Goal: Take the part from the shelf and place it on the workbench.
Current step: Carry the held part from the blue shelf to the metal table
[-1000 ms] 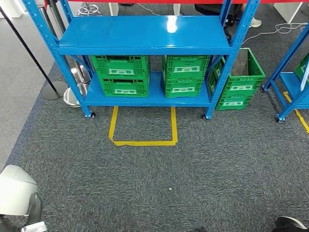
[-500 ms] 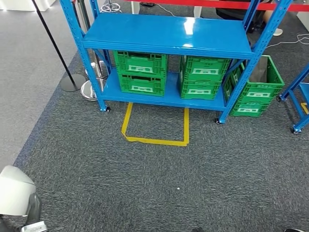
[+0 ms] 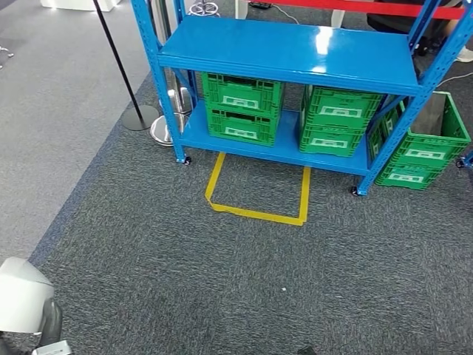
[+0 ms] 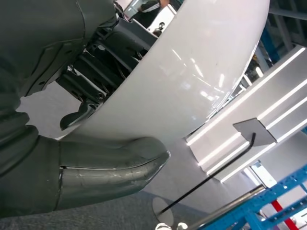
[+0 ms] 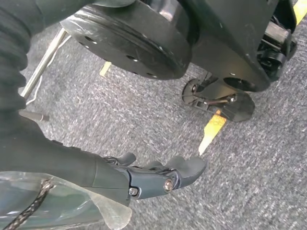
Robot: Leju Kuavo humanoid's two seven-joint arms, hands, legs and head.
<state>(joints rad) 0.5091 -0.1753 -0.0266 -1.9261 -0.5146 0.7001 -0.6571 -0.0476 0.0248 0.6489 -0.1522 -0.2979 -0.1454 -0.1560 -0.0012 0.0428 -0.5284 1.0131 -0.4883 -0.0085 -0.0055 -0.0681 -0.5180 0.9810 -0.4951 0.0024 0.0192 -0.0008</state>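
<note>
**Shelf** (image 3: 290, 55): blue steel rack on castors, standing on dark carpet (image 3: 223, 281). The upper board is bare and glossy.

**Crates:** two green stacks sit on the lower board, one left (image 3: 241, 107) and one right (image 3: 335, 118). A third stack (image 3: 426, 155) stands on the floor just beside the rack's right post. Their contents are hidden.

**Tape** (image 3: 259, 214): a yellow three-sided outline on the carpet, in front of the rack and open toward it.

**Stanchion** (image 3: 120, 63): a black pole with a round base, left of the rack and near a chrome base (image 3: 165, 129).

**Left hand** (image 4: 72, 167): holds a large, glossy white curved part. The thumb is set well apart from the dark fingers (image 4: 94, 88), and the white part is between them.

**Right hand** (image 5: 145, 179): hangs over the carpet with its fingers (image 5: 184, 167) stretched nearly straight. A clear bag (image 5: 65, 206) with a dark cord in it lies against the underside of the hand. Whether the hand grips it cannot be told.

**Part:** most likely the white one in the left hand.
</note>
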